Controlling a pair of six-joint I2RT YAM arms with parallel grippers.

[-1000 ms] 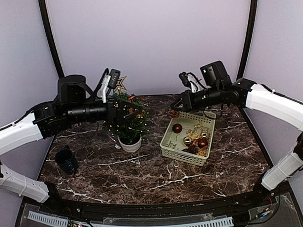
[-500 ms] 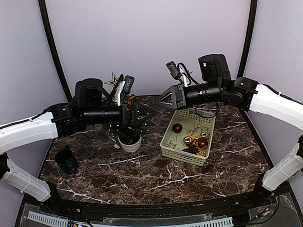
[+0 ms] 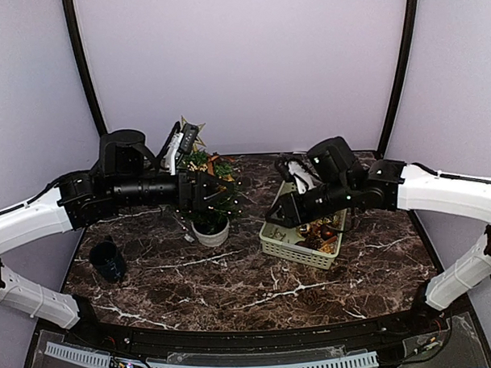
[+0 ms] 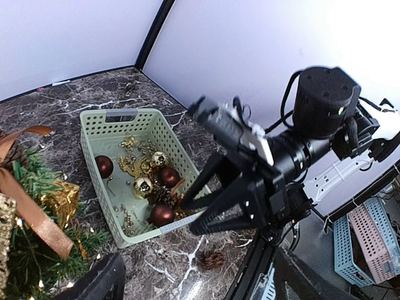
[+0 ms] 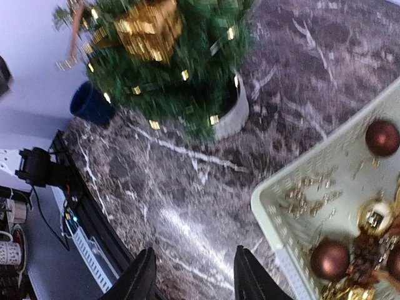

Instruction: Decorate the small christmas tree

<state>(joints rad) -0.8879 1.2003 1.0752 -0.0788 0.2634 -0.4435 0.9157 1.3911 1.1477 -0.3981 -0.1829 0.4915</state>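
Green conical small christmas tree (image 5: 169,75), lattice-walled basket (image 4: 119,115).

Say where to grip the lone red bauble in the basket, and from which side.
Probably across the round body of the red bauble, coming straight down from above. The walls of the basket block a sideways approach. The bauble lies apart from the heap of ornaments, with bare basket floor beside it for the fingers.
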